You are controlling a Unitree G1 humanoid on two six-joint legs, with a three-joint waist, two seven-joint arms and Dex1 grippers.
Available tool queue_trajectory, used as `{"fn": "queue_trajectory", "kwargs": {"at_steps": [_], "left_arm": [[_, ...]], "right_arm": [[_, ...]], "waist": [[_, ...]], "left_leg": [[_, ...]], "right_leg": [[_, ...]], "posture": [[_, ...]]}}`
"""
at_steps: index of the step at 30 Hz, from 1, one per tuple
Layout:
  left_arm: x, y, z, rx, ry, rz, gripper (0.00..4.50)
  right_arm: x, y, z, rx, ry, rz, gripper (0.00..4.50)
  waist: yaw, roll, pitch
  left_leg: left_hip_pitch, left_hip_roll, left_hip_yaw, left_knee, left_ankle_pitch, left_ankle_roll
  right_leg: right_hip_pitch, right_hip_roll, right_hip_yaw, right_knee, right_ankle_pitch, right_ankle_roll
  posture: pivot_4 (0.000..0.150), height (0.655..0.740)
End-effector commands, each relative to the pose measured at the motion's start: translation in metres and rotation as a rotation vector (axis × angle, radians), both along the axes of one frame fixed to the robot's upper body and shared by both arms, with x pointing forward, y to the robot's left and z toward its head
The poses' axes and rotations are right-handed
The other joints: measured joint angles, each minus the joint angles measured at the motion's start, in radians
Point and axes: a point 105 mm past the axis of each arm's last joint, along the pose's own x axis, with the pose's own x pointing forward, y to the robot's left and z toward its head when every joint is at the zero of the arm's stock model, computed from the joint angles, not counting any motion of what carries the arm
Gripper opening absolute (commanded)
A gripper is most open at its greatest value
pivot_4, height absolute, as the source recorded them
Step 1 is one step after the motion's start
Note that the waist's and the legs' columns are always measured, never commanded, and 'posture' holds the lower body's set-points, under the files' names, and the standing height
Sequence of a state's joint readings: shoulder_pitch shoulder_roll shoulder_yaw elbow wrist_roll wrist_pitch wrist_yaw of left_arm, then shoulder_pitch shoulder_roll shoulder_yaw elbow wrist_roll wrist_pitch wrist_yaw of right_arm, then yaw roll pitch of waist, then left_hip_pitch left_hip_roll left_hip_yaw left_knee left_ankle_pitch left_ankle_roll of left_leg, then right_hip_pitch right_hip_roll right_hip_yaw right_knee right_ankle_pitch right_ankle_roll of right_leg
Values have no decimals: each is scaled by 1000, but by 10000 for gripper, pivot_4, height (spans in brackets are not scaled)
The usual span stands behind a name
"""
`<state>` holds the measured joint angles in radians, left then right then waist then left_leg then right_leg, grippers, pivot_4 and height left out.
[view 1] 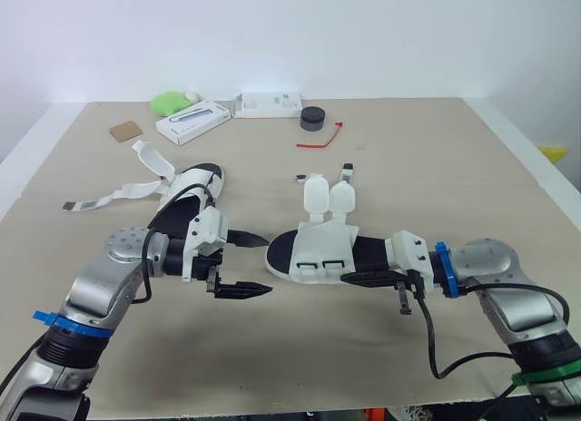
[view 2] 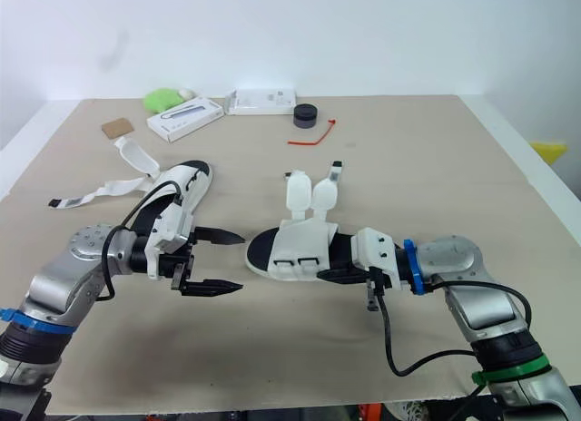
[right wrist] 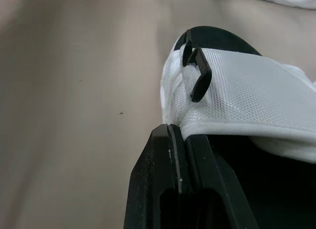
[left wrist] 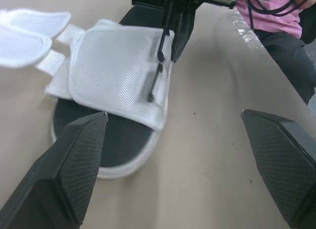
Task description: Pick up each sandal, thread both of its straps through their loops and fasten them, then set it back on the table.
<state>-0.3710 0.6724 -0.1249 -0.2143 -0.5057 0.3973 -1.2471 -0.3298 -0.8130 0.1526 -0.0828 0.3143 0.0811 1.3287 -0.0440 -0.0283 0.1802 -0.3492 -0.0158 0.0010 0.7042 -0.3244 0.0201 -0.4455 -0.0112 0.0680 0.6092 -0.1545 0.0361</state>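
Observation:
A sandal (view 1: 318, 249) with a black footbed and white mesh upper lies at the table's middle. Its two white straps (view 1: 327, 196) are flipped back, out of the black loops (left wrist: 153, 83). My right gripper (view 1: 347, 278) is shut on the edge of the upper beside those loops (right wrist: 197, 71). My left gripper (view 1: 268, 266) hovers open just left of the sandal's toe, nothing between its fingers (left wrist: 74, 170). A second sandal (view 1: 191, 199) lies behind my left arm with its straps (view 1: 150, 158) spread loose on the table.
At the back stand a green object (view 1: 171, 102), two white boxes (view 1: 192, 121) (view 1: 268, 104), a black round lid (view 1: 313, 118), a red tie (view 1: 322, 136) and a cardboard piece (view 1: 126, 130). A person in pink (left wrist: 276, 12) is beyond the table.

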Motion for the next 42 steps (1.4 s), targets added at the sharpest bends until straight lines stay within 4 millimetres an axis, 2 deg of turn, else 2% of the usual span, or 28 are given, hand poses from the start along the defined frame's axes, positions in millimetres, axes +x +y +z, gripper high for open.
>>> {"fn": "queue_trajectory", "kwargs": {"at_steps": [1, 5, 9, 23, 27, 31, 33, 34, 38, 42], "left_arm": [[-7, 2, 12, -16, -35, -9, 45000], [-14, 3, 10, -11, -20, -4, 45000], [-18, 4, 8, -3, -3, -6, 45000], [-18, 0, 7, 9, -3, -8, 45000], [-17, 0, 6, 12, -4, -5, 45000], [-17, 0, 6, 14, -4, 2, 45000], [-16, 2, 5, 21, 1, 11, 45000], [-16, 3, 5, 26, 6, 17, 45000], [-14, 5, 4, 36, 5, 32, 45000], [-8, 5, 5, 20, 2, 56, 45000]], "right_arm": [[-8, 2, 6, -21, -22, 95, 946], [-25, 9, 5, -7, 29, 186, 946], [-31, 15, 5, 2, 46, 220, 946], [-28, 17, 4, 23, 54, 194, 946], [-29, 16, 7, 36, 65, 175, 15248], [-33, 13, 14, 78, 120, 132, 35289], [-37, 9, 17, 85, 144, 121, 42632], [-39, 5, 19, 87, 158, 114, 44407], [-40, -6, 24, 92, 163, 82, 44407], [-32, -23, 32, 122, 154, 1, 44407]], "waist": [[1, 0, 0], [1, 0, 0], [1, 0, 0], [1, 0, 0], [1, 0, 0], [2, 0, 0], [2, 0, 0], [3, 0, 0], [3, 0, 0], [4, 0, 0]], "left_leg": [[0, 0, -1, 0, 0, 0], [0, 0, -3, 0, -1, -1], [-1, 0, -4, 0, -1, -1], [0, 0, -5, 0, -1, -2], [0, 0, -5, 0, -1, -2], [0, 0, -6, 0, -1, -2], [0, 0, -6, 0, -1, -2], [0, 0, -6, 0, -1, -2], [0, -1, -6, 0, -1, -2], [0, -1, -6, 0, -1, -2]], "right_leg": [[0, 0, -1, 1, 0, -1], [0, -1, -3, 1, -1, -3], [0, -1, -4, 1, -1, -3], [0, -2, -6, 2, -2, -4], [0, -2, -7, 2, -2, -4], [0, -2, -7, 3, -2, -5], [0, -2, -7, 3, -2, -5], [0, -3, -8, 3, -2, -5], [0, -3, -8, 3, -3, -4], [1, -3, -8, 3, -3, -4]], "posture": [[1500, 7400], [1500, 7400], [1500, 7400], [1500, 7400], [1500, 7400], [1500, 7400], [1500, 7400], [1500, 7400], [1500, 7400], [1500, 7400]]}}
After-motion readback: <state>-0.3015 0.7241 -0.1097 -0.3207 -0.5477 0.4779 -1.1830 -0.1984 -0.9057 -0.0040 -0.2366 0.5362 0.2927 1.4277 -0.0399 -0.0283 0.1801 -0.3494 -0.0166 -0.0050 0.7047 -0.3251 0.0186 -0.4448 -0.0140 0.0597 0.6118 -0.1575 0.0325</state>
